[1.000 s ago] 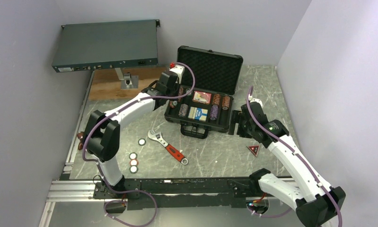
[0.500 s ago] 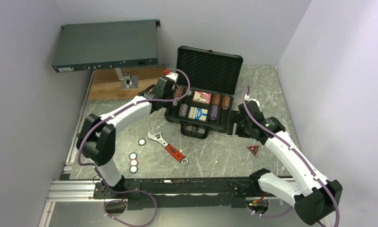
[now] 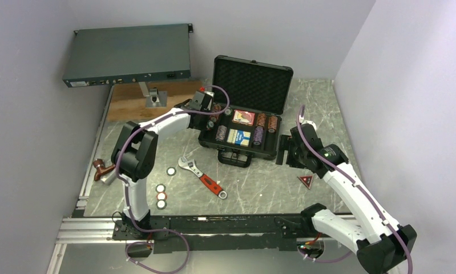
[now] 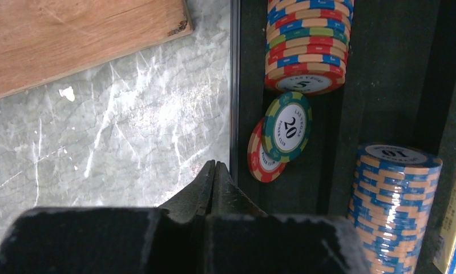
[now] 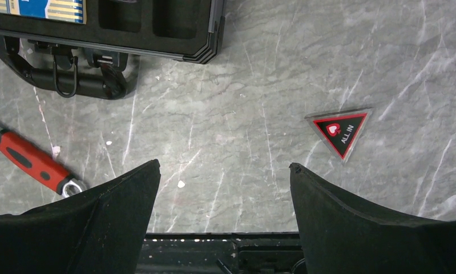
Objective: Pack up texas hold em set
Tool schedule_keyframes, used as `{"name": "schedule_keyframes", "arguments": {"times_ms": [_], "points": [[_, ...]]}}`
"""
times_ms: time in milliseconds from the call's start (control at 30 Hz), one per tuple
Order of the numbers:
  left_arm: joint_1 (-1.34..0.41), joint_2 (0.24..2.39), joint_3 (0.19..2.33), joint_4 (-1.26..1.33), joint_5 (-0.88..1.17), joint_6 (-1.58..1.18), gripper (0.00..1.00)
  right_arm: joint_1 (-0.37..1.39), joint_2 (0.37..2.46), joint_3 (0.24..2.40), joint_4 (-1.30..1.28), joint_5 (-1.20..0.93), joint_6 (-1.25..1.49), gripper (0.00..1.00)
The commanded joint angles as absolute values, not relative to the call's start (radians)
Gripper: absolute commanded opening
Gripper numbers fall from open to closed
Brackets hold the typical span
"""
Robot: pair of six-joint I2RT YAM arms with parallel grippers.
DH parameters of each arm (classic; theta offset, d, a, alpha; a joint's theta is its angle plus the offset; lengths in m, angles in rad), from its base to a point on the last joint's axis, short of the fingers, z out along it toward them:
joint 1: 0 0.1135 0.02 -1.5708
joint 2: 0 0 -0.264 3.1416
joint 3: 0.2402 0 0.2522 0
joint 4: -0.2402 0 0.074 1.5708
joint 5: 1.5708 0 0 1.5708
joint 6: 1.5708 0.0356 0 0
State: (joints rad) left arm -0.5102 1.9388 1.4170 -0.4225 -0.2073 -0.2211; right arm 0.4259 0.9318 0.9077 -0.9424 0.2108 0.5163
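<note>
Black foam lined the open hard-shell case (image 3: 251, 85), which sat toward the far edge of the grey marbled tabletop (image 3: 259, 188). My left gripper (image 4: 214, 168) was pinched shut on nothing, right over the case's left wall. Just beside it, a green-and-yellow striped chip (image 4: 287, 127) overlapped a red striped chip (image 4: 262, 160), both lying loose in the slot, off the stack. The right gripper (image 5: 224, 165) hung wide open over bare stone, near the flat red triangle marker (image 5: 339, 130) by the right edge. I judged the thin marker might skid from a careless pinch, and the loose chips could foul the lid.
</note>
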Motion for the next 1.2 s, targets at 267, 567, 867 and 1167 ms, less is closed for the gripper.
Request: {"name": "schedule_keyframes", "arguments": {"times_ms": [267,567,867,1167], "points": [[-0.542,1.95,1.553,-0.493,-0.228,-0.183,0.0,0.423,0.941,0.927,-0.933,0.233,0.508,0.86],[-0.543,1.773,1.406,-0.532,-0.196,-0.24,0.1,0.423,0.946,0.919,-0.923,0.241,0.506,0.87],[-0.543,1.411,1.019,-0.624,-0.278,-0.53,0.57,0.423,0.971,0.897,-0.875,0.231,0.504,0.9],[-0.476,1.332,0.859,-0.775,-0.283,-0.812,0.94,0.423,1.03,0.909,-0.812,0.165,0.506,0.9]]}}
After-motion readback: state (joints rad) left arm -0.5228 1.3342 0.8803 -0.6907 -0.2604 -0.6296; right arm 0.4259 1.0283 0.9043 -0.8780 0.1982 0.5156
